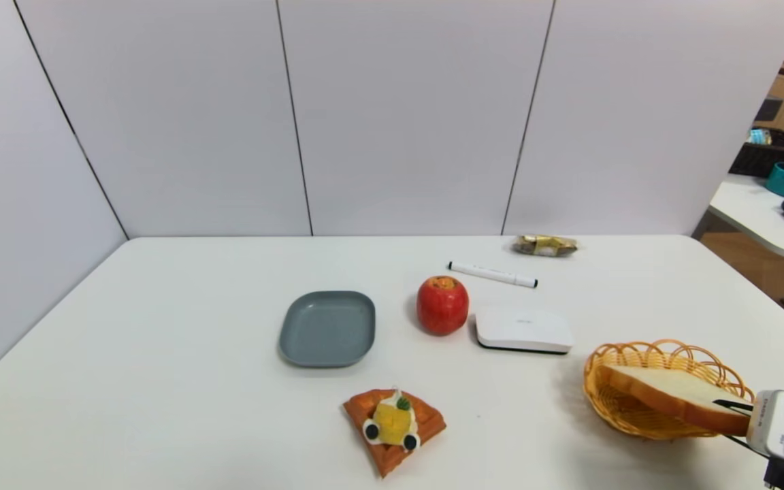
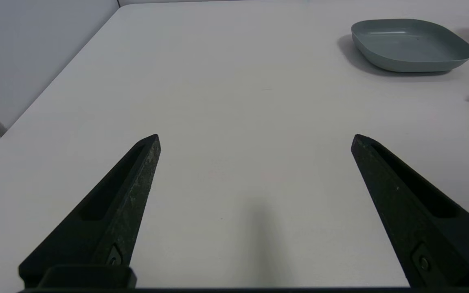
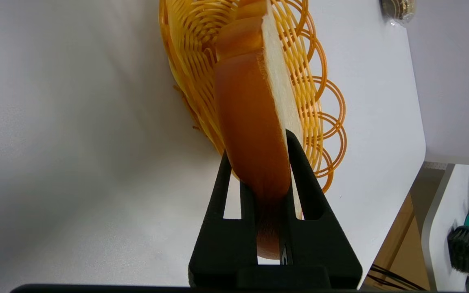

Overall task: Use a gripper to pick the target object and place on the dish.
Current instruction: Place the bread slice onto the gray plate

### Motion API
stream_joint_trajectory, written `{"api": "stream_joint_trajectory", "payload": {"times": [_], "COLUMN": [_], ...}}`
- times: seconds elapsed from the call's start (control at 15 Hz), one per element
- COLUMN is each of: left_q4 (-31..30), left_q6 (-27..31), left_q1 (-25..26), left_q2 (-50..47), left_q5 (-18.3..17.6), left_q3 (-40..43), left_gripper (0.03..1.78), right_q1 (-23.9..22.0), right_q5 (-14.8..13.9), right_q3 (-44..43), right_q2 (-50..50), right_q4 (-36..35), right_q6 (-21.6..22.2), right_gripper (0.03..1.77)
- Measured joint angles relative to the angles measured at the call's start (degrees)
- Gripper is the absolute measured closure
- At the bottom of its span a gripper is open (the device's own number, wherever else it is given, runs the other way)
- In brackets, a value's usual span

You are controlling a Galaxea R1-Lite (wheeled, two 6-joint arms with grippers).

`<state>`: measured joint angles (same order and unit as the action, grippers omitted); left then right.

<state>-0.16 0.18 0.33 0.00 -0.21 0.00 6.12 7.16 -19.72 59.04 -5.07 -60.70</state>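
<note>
Two thin black fingers point(image 3: 299, 171) of your right gripper point(image 3: 257, 148) are pinched tight on the near end of the toast slice point(image 1: 671, 396), one finger on each face, the orange-brown crust sitting between them. You can see it best from the right wrist camera, where the slice point(image 3: 255, 122) runs straight out from the jaws over the wicker basket point(image 3: 320, 101).

From the head camera, your right gripper point(image 1: 739, 418) sits down at roughly 4 o'clock on the table point(image 1: 160, 381), right by the edge. The toast lies tilted across the yellow basket point(image 1: 637, 357), far end resting inside it and near end up over the rim.

Out from there: the white flat box point(image 1: 523, 331) sits around 2 o'clock from table centre, red apple point(image 1: 442, 305) just beside it toward the middle. Marker pen point(image 1: 493, 274) and a wrapped snack point(image 1: 545, 245) sit farther back at about 1 o'clock. The waffle wedge point(image 1: 394, 427) with yellow topping is at 6 o'clock, near you.

Your blue-grey dish point(image 1: 327, 328) is just left of the apple, well apart from the basket, nothing on it.

Left gripper point(image 2: 255, 140) hangs over bare table at the left side, jaws spread wide, dish point(image 2: 411, 44) off ahead of it.
</note>
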Motion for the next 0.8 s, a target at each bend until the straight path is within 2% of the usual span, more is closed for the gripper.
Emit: {"api": "stream_joint_trajectory", "payload": {"times": [0.4, 0.8], "left_q4": [0.0, 0.02], "left_q6": [0.0, 0.0], "left_q1": [0.0, 0.0], "left_q2": [0.0, 0.0], "left_q5": [0.05, 0.0], "left_q3": [0.0, 0.0], "left_gripper": [0.12, 0.12], "right_q1": [0.0, 0.05], "right_q5": [0.63, 2.79], "right_q3": [0.29, -8.39], "right_q2": [-1.18, -5.32], "right_q4": [0.0, -0.73], "right_q6": [0.23, 6.27], "right_gripper": [1.6, 1.6]}}
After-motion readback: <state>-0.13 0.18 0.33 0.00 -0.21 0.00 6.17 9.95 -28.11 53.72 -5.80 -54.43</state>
